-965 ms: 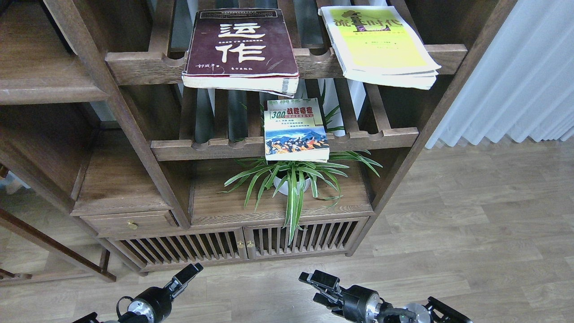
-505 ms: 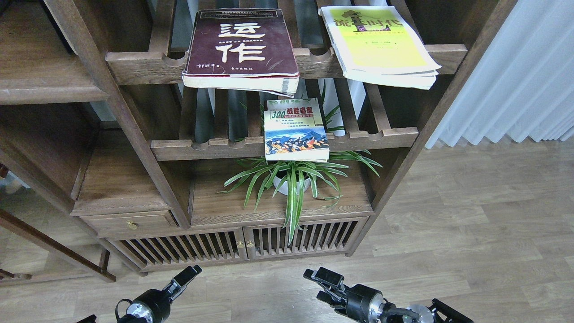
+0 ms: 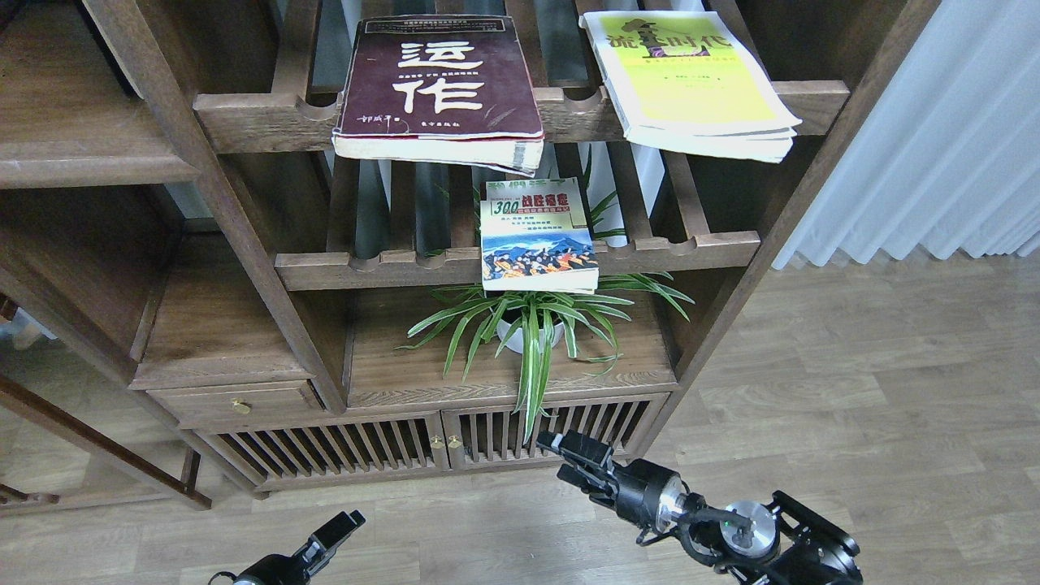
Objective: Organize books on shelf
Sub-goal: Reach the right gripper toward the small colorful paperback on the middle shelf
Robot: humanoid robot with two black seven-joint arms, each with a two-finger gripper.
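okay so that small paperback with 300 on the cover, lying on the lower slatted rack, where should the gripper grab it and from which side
Probably its near edge. The small "300" paperback with the colourful picture lies flat, its front edge jutting past the scalloped front rail of the lower slatted rack, so one finger can go above and one below. Come in from the front, above the green spider plant. The right gripper is nearer.

Three books: maroon book (image 3: pixel 439 81), yellow-green book (image 3: pixel 691 81), "300" book (image 3: pixel 536 236); one potted plant (image 3: pixel 532 325); two grippers: left gripper (image 3: pixel 337 532), right gripper (image 3: pixel 575 459).

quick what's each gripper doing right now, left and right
Left gripper: empty, low over the floor; open or closed cannot be told.
Right gripper: empty, near the cabinet doors; open.
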